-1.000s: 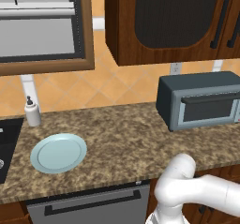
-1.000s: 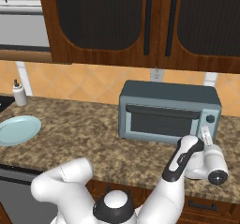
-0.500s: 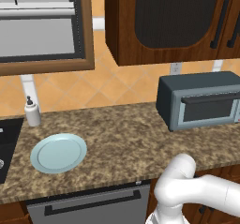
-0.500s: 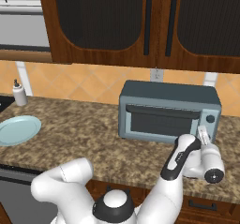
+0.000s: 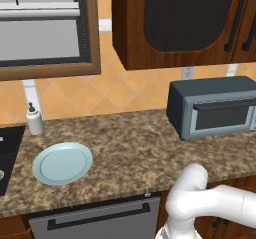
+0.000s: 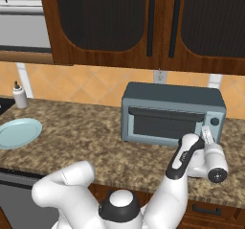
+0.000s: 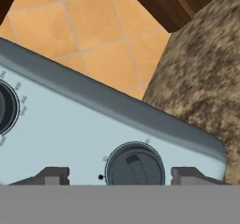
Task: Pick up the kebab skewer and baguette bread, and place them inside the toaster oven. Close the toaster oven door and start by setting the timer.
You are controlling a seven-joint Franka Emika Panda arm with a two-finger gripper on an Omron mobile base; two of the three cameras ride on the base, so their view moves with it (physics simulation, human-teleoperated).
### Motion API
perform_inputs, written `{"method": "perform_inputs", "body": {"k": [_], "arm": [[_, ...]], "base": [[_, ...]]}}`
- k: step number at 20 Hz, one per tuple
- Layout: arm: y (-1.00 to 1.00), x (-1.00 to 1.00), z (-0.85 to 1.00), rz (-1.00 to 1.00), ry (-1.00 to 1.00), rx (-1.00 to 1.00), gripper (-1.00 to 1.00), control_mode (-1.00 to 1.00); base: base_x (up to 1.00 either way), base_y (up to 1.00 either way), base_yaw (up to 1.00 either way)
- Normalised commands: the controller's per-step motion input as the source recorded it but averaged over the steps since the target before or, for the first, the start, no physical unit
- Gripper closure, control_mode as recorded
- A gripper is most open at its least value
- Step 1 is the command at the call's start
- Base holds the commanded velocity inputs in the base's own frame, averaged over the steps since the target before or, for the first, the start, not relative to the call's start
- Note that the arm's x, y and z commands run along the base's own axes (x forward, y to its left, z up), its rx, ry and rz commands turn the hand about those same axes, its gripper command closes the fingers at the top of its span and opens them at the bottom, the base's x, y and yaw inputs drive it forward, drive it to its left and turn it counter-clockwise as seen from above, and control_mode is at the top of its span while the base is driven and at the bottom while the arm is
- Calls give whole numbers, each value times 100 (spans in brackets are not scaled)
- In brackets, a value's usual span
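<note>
The dark blue-grey toaster oven [image 6: 172, 95] [image 5: 212, 90] stands on the counter at the right. The toaster oven door [image 6: 162, 126] [image 5: 222, 119] is closed, its bar handle along the top. My gripper [image 6: 206, 136] [image 7: 120, 176] is at the oven's right-hand control panel. In the hand view its fingertips [image 7: 54, 175] stand apart on either side of a dark round knob [image 7: 135, 168], open and not touching it. A second dial [image 7: 7, 107] shows at the left edge. The kebab skewer and baguette bread are hidden.
A pale blue plate [image 5: 62, 163] [image 6: 18, 133] lies bare on the speckled counter [image 5: 130, 153] at the left. A small soap bottle [image 5: 34, 119] stands behind it by the sink edge. Dark wooden cabinets [image 6: 143, 22] hang above the oven.
The hand has edged slightly left, toward the oven's control panel. The oven, plate and bottle have not moved.
</note>
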Motion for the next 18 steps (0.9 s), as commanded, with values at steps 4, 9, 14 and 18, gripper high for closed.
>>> {"method": "perform_inputs", "body": {"k": [4,9,14,18], "arm": [[0,2,0,0,0,0,100,-100],[-8,10,0,0,0,0,100,-100],[-9,3,0,0,-4,0,100,-100],[-3,6,1,0,0,0,100,-100]], "base": [[0,0,0],[0,0,0],[0,0,0],[0,0,0]]}}
